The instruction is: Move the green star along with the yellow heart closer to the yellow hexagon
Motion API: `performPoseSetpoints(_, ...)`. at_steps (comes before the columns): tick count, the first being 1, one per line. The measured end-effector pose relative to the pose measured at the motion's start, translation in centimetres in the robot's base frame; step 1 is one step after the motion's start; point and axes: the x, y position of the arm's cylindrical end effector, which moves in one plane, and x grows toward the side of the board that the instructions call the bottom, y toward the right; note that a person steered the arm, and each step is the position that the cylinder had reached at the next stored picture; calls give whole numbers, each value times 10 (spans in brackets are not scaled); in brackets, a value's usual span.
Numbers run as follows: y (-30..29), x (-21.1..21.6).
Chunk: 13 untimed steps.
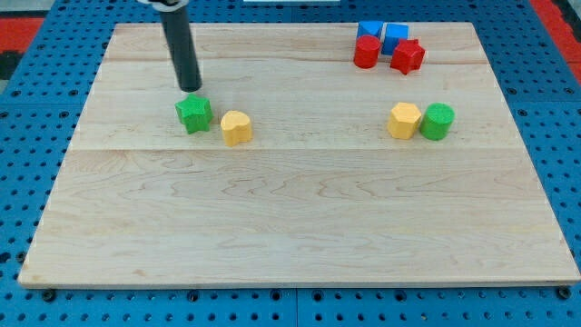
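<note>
Green star (193, 113) sits at the desk's (290, 227) upper left, with the yellow heart (236, 127) just beside it on the view's right. The yellow hexagon (405, 119) lies well apart on the view's right, touching a green cylinder (438, 121). My rod carries no hand; my tip (191, 89) stands just above the star. Judged step: approach. Next, bring the tip to the star's left side and push rightward.

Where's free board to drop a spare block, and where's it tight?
Free: the whole strip below the green star, yellow heart, yellow hexagon and green cylinder; also between heart and hexagon. Tight: top right blue/red cluster, and around my tip.
</note>
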Motion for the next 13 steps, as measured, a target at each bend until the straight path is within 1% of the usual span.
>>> performPoseSetpoints(1,-18,22)
performPoseSetpoints(2,25,67)
performPoseSetpoints(3,97,79)
performPoseSetpoints(4,107,87)
performPoseSetpoints(10,80,90)
performPoseSetpoints(12,30,98)
performPoseSetpoints(13,27,110)
